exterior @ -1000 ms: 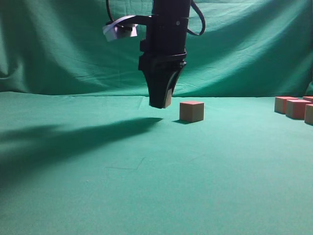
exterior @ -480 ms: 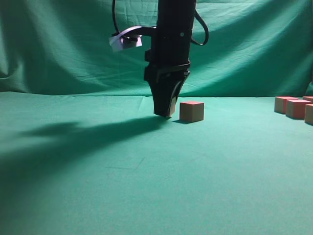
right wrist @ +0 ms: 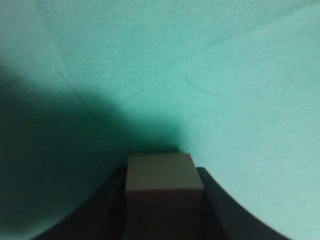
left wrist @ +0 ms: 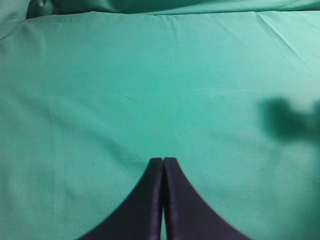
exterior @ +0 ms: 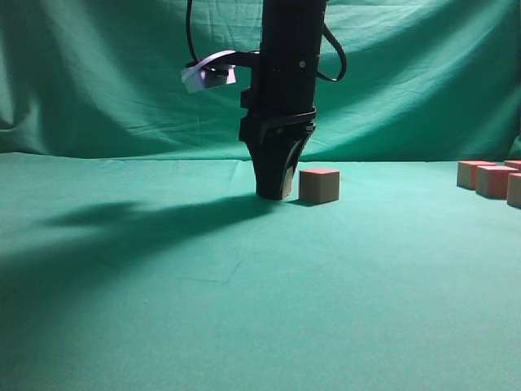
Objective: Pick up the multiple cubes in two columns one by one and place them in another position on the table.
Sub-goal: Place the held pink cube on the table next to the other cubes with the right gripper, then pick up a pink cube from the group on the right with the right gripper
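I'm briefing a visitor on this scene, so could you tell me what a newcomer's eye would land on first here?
First, the tall black arm in mid-scene, its right claw down at the green table, shut on a cube. Next, a lone cube just right of that claw, with a few more cubes at the far right edge. The left claw hangs shut over bare cloth.

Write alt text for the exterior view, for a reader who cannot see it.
The right gripper sets a held cube down on the green table, just left of another cube. More cubes sit at the far right edge.
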Tool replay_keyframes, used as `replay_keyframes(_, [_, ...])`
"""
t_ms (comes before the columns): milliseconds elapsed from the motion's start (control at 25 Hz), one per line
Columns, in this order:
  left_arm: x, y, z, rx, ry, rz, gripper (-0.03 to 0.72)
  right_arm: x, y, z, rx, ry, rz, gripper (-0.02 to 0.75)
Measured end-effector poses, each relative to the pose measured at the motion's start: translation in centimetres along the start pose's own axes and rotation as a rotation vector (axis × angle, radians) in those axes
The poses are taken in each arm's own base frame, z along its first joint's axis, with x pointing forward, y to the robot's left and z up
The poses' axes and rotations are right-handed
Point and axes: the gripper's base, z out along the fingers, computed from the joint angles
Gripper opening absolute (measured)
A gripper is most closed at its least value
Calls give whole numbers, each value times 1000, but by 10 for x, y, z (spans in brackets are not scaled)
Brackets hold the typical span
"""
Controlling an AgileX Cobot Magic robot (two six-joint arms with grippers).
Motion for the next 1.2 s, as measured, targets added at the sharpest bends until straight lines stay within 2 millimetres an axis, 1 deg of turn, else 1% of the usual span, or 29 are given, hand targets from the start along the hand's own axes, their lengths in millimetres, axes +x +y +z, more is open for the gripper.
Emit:
replay_keyframes(80, [0,0,0,0,0,0,0,0,0,0,4,-3,-1,346])
replay_keyframes(280, [0,0,0,0,0,0,0,-1,-3,-2,18,-12,-2,595])
replay_keyframes(320, [0,0,0,0,0,0,0,-1,-3,-5,17,-11,-1,622])
replay_keyframes(440, [0,0,0,0,0,0,0,0,-2,-12,9,-7,2,611])
replay_keyframes(480, [0,0,0,0,0,0,0,1,-2,-19,6,-6,4,651])
replay_keyframes(520, [0,0,0,0,0,0,0,2,-2,-29,11,-11,9,636])
replay_keyframes(600, [0,0,0,0,0,0,0,4,-2,-53,17,-17,23,636])
replay_keyframes(760, [0,0,0,0,0,0,0,13,1,-114,48,-59,69,636])
replay_keyframes(800, [0,0,0,0,0,0,0,16,2,-131,60,-77,92,582])
replay_keyframes(920, [0,0,0,0,0,0,0,26,7,-180,97,-140,169,582])
replay_keyframes(960, [0,0,0,0,0,0,0,31,9,-196,112,-168,194,529])
replay_keyframes(1120, [0,0,0,0,0,0,0,51,18,-256,178,-280,348,530])
replay_keyframes(1200, [0,0,0,0,0,0,0,63,23,-283,211,-330,424,530])
